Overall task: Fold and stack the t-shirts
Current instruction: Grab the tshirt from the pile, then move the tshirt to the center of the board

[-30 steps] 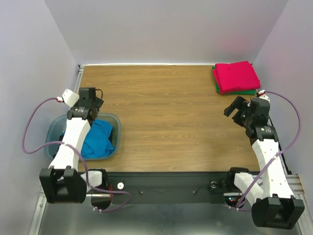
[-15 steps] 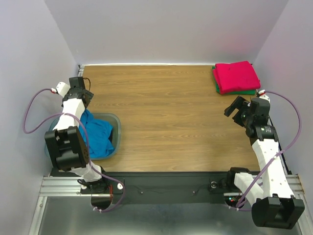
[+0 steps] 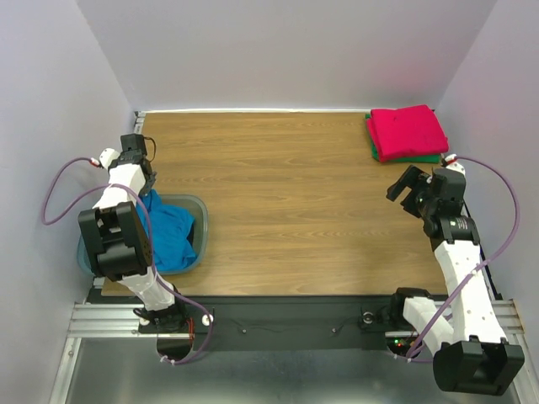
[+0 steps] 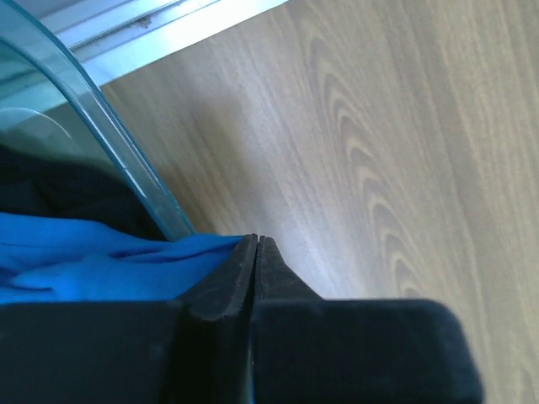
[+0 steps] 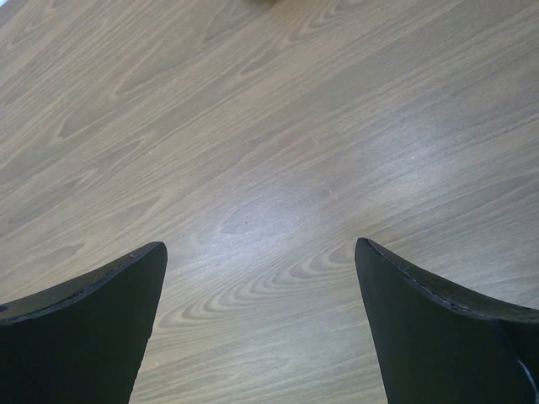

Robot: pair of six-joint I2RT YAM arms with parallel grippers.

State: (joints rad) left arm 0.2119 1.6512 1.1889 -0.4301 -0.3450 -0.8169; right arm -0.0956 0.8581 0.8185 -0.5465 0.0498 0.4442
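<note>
We read the folded red-pink t-shirt [image 3: 408, 130] on top of the green t-shirt [image 3: 425, 158], at two o'clock on the table [image 3: 286, 194], as the finished stack, parked clear of the folding space. The bright blue t-shirt [image 3: 173, 236] sits bunched in the bin [image 3: 202, 220] at eight o'clock, so it looks like the next one to fold.

The left gripper [image 4: 257, 240] sits at ten o'clock, just past the bin's far rim, with its jaws pressed tight together. Blue cloth runs over the rim to the tip, so we judge a hem is pinched. The right gripper [image 5: 259, 244] hovers at three o'clock over bare wood, spread wide, holding and touching nothing.
</note>
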